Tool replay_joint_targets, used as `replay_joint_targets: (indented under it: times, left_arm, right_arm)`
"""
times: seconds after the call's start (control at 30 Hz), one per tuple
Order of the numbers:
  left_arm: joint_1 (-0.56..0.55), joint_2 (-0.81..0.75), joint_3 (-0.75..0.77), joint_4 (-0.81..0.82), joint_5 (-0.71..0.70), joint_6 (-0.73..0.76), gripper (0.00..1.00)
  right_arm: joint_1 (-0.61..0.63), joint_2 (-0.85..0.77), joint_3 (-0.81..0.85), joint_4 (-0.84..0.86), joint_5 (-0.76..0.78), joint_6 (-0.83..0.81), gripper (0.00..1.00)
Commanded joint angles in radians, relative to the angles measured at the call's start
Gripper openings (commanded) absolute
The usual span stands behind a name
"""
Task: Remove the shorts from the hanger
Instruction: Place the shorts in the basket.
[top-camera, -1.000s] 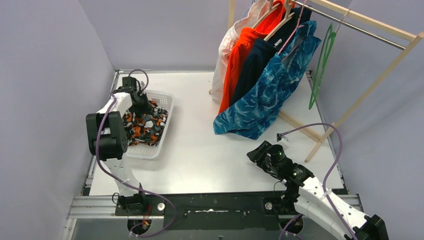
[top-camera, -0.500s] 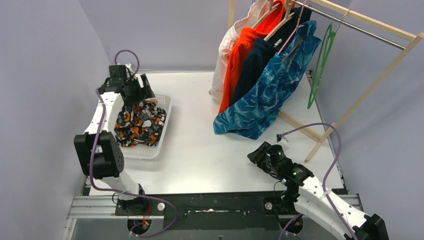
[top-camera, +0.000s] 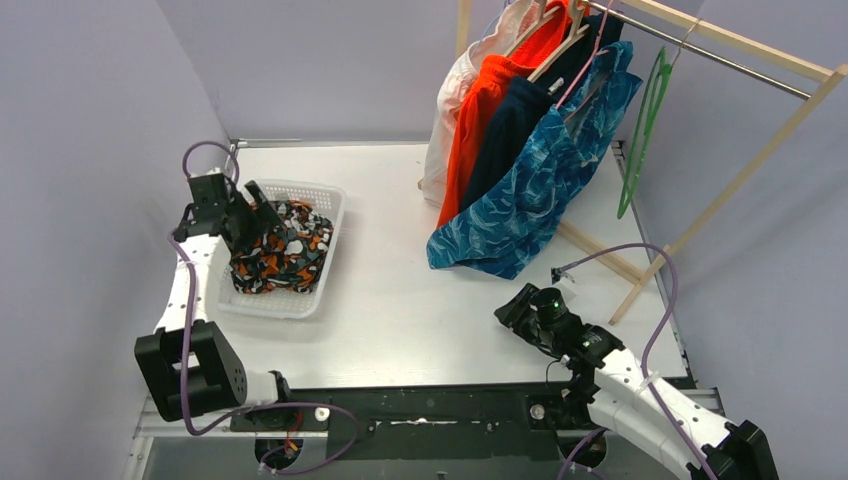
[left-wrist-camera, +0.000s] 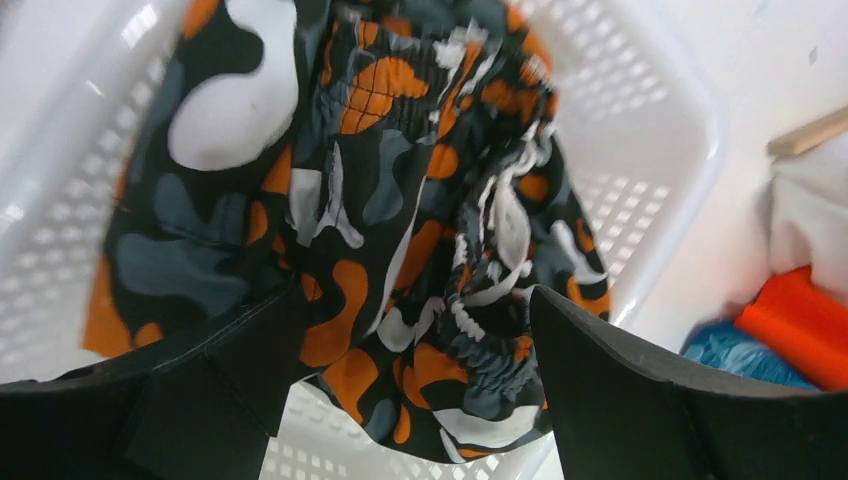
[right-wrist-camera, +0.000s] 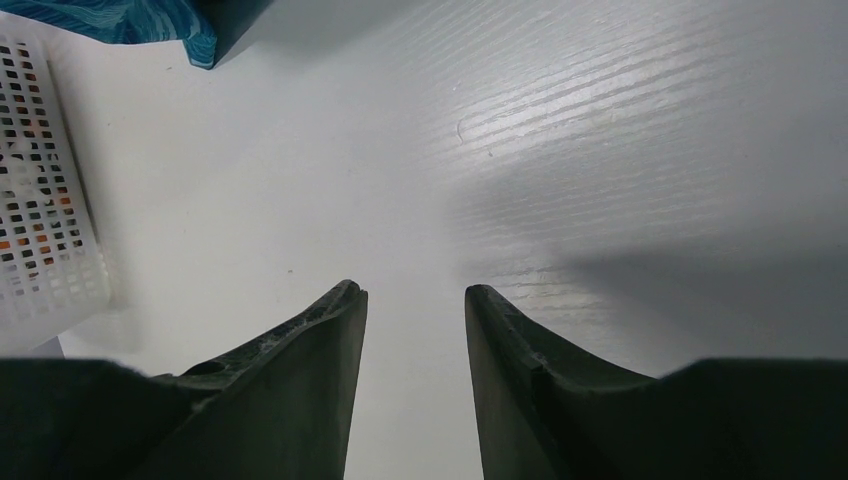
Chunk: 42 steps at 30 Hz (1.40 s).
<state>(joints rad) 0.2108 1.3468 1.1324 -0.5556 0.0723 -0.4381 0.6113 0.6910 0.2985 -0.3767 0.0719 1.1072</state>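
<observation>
Currently: left tool (left-wrist-camera: 415, 305) fingers wide apart, gripping nothing, poised just above orange-black-grey camouflage fabric shorts (top-camera: 280, 250). These lie crumpled in white perforated plastic basket (top-camera: 333, 230), left side of white counter (top-camera: 420, 290). Right tool (right-wrist-camera: 415, 295) fingers parted, empty, low over bare counter. Teal-blue wavy-patterned shorts (top-camera: 530, 200), dark navy shorts (top-camera: 505, 125), bright orange shorts (top-camera: 480, 110) and white shorts (top-camera: 445, 120) hang on wooden rack (top-camera: 738, 185), back right.

One pair of shorts (top-camera: 285, 250) is held in the basket (top-camera: 275, 303), which is set on the table (top-camera: 400, 300) at ten o'clock, with the left gripper (top-camera: 252, 208) over its ten-o'clock corner. Four more pairs (top-camera: 520, 150) are hung side by side from the rail (top-camera: 720, 55) at one o'clock, with a hanger (top-camera: 640, 130) beside them toward two o'clock. The right gripper (top-camera: 512, 305) is placed at five o'clock, well apart from the basket but close to the hanging shorts.
</observation>
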Motion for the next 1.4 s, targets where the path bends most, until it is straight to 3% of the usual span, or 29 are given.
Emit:
replay_joint_targets:
  times: [0.0,0.07,0.23,0.3,0.4,0.5,0.73,0.93,1.0,1.07,1.2,1.27,1.37]
  left_arm:
    - [0.006,0.06,-0.084,0.124,0.156,-0.052,0.79]
    - [0.006,0.181,-0.091,0.151,0.18,-0.065,0.68]
    - [0.001,0.434,-0.076,0.213,0.383,-0.073,0.25]
    - [-0.01,0.442,-0.104,0.244,0.377,-0.087,0.22]
    - [-0.017,0.425,-0.154,0.275,0.343,-0.093,0.33]
    - [-0.008,0.391,-0.14,0.24,0.333,-0.081,0.38]
    - [-0.011,0.115,-0.143,0.225,0.143,-0.064,0.61]
    - [-0.02,-0.108,-0.225,0.315,0.103,-0.07,0.77]
    - [-0.031,-0.167,-0.273,0.348,0.105,-0.069,0.78]
    - [-0.052,-0.214,-0.311,0.374,0.11,-0.057,0.78]
    - [-0.106,-0.274,-0.372,0.404,0.102,-0.035,0.79]
    - [-0.137,-0.289,-0.39,0.398,0.093,-0.016,0.79]
    - [-0.161,-0.309,-0.395,0.383,0.08,0.0,0.79]
  right_arm:
    - [0.007,-0.004,0.043,0.028,0.027,-0.018,0.42]
    - [0.007,-0.007,0.042,0.035,0.029,-0.015,0.42]
    - [0.009,-0.012,0.071,0.002,0.037,-0.016,0.42]
    - [0.009,-0.025,0.076,-0.018,0.045,-0.01,0.42]
    - [0.01,-0.049,0.073,-0.031,0.048,0.005,0.42]
    - [0.01,-0.074,0.08,-0.035,0.042,0.006,0.43]
    - [0.01,-0.114,0.176,-0.084,0.065,-0.055,0.51]
    - [0.016,-0.072,0.29,-0.094,0.083,-0.142,0.57]
    - [0.052,-0.016,0.335,-0.109,0.113,-0.164,0.57]
    - [0.154,0.049,0.377,-0.134,0.23,-0.165,0.56]
    - [0.474,0.204,0.493,-0.21,0.681,-0.111,0.57]
    - [0.61,0.317,0.594,-0.35,0.873,-0.012,0.57]
    - [0.679,0.514,0.789,-0.554,0.999,0.02,0.59]
